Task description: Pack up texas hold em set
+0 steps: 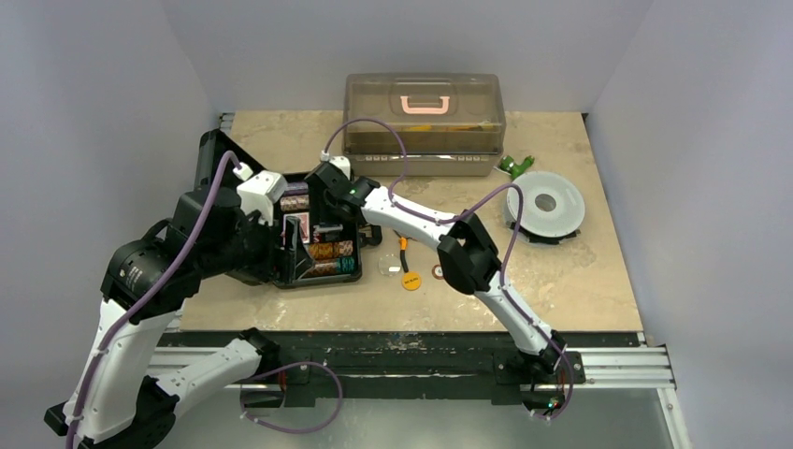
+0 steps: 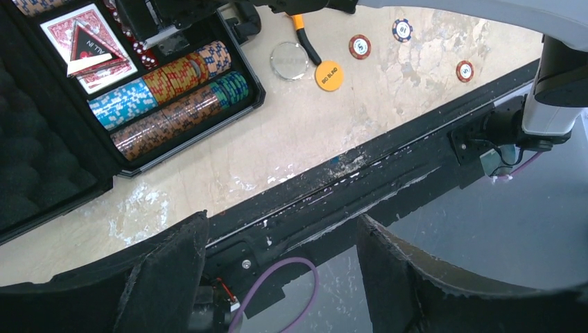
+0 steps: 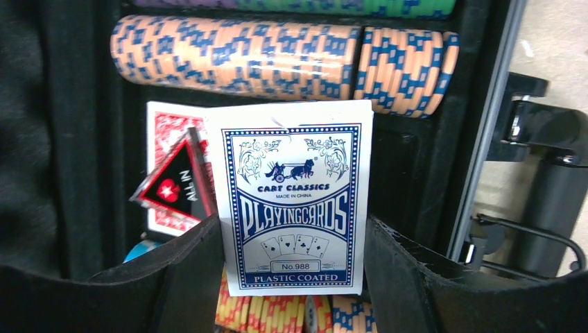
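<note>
Two fingers of the right gripper (image 3: 291,239) are clamped on a blue-and-white cardboard playing-card box (image 3: 295,187), held upright (PLAYINGCARDS label facing the camera) over the open small black plastic briefcase (image 2: 35,166). Just beyond its fingertips lies a row of orange-and-blue poker chips (image 3: 236,55). To its left is a red-backed card deck (image 3: 163,125) with a black triangular ALL IN marker (image 3: 173,184) over it. The left gripper (image 2: 281,229) hangs with fingers spread, nothing between them. Ahead and to its right, three loose round chips (image 2: 360,46) lie on the beige tabletop (image 2: 312,139), near a clear round disc (image 2: 289,61) and an orange BIG BLIND disc (image 2: 329,75).
</note>
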Tool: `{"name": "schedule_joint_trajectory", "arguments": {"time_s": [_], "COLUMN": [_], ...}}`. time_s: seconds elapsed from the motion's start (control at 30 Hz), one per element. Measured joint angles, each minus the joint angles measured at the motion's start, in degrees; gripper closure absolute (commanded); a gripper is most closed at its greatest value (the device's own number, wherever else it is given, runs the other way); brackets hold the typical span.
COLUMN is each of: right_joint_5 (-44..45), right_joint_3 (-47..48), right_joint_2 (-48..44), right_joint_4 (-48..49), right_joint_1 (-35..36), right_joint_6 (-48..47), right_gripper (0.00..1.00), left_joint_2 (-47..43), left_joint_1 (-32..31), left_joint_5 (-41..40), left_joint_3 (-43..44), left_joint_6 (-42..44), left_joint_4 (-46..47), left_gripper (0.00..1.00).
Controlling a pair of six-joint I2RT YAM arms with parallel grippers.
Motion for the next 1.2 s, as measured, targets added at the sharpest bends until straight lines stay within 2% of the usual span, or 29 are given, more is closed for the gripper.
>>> {"name": "schedule_joint_trajectory", "arguments": {"time_s": [0.4, 1.2], "right_joint_5": [7.13, 13.00], "right_joint_3": [1.25, 6.21], "right_joint_2": [1.29, 5.84], "right_joint_4": [-4.35, -9.33], "right_joint_1": [0.09, 2.34], "right_joint_6": [2.16, 7.32], "right_gripper": [0.58, 0.59], "left_joint_2": [-0.52, -0.76], "left_joint_1": [0.00, 0.00], "left_joint_5": [0.55, 1.53], "left_joint_3": [0.00, 0.76], "left_joint_6": [1.66, 3.13], "left_joint_4": [-2.12, -2.60], "left_gripper": [0.25, 0.25]}}
